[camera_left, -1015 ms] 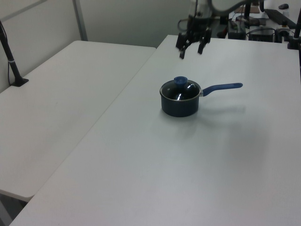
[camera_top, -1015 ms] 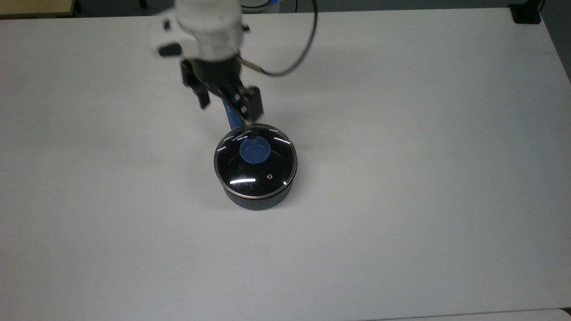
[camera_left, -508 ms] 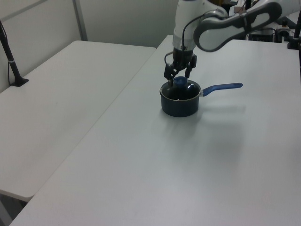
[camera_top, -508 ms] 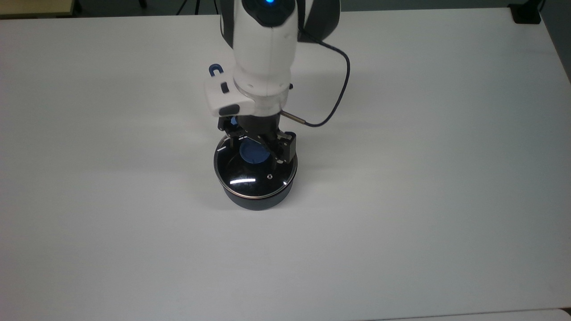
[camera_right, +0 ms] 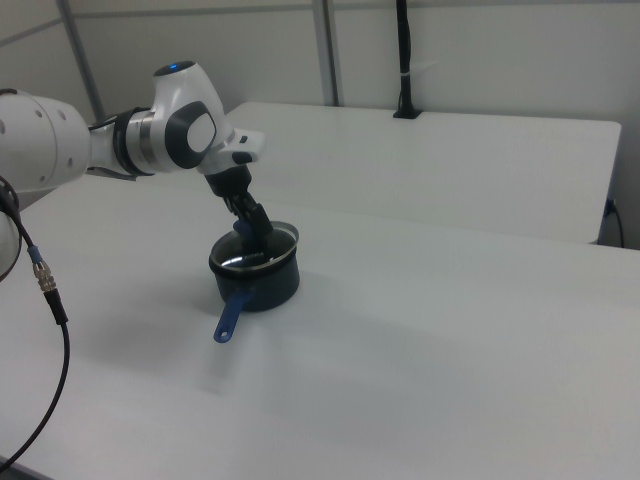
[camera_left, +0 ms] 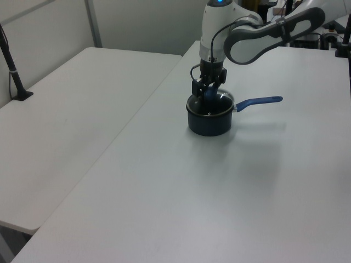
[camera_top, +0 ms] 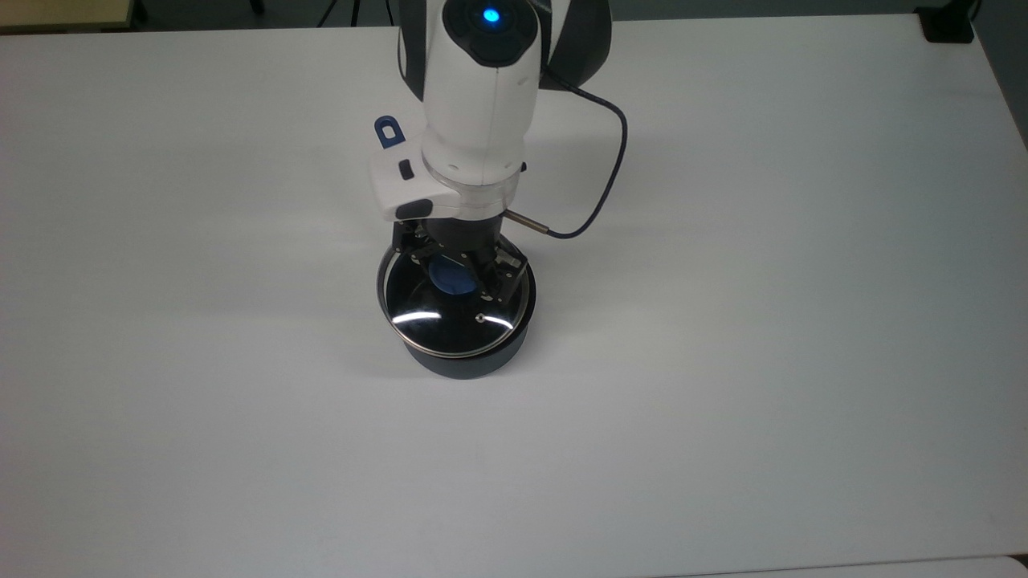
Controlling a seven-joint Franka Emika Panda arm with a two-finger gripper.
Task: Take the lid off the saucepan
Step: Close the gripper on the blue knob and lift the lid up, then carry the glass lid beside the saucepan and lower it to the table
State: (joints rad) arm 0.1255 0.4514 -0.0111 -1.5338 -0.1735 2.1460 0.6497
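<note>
In the top view, the white table (camera_top: pixel 201 361) lies bare from its left edge across to the saucepan (camera_top: pixel 464 360), which stands a little left of the table's middle. The same bare surface runs on past the pan to the top view's right, where a small black clamp (camera_top: pixel 948 24) sits on the far corner. In front of the pan the tabletop is open down to the near edge. The pan's long blue handle runs away under the arm, and its holed end (camera_top: pixel 389 131) peeps out on the top view's left of the white wrist.

In the left view a second table (camera_left: pixel 71 126) adjoins on the left view's left, with a black post (camera_left: pixel 12 68) clamped at its far edge. The pan (camera_left: pixel 208 121) stands on the main table (camera_left: pixel 219 208), handle (camera_left: pixel 259 101) pointing to the left view's right, well clear of every edge.

The lid (camera_top: pixel 450 313) sits over the saucepan's mouth, tilted: its rim overhangs the pan on the top view's left. The gripper (camera_top: pixel 456 275) comes down from above, its black fingers (camera_top: pixel 499 277) set close against either side of the blue knob (camera_top: pixel 451 277), closing on it. A dark cable (camera_top: pixel 610 168) loops from the wrist to the top view's right.

In the right view the arm (camera_right: pixel 150 135) reaches in from the right view's left, the gripper (camera_right: pixel 248 232) planted on the lid (camera_right: pixel 262 256), the handle (camera_right: pixel 230 318) pointing toward the camera. What lies inside the pan cannot be told through the glare on the glass.
</note>
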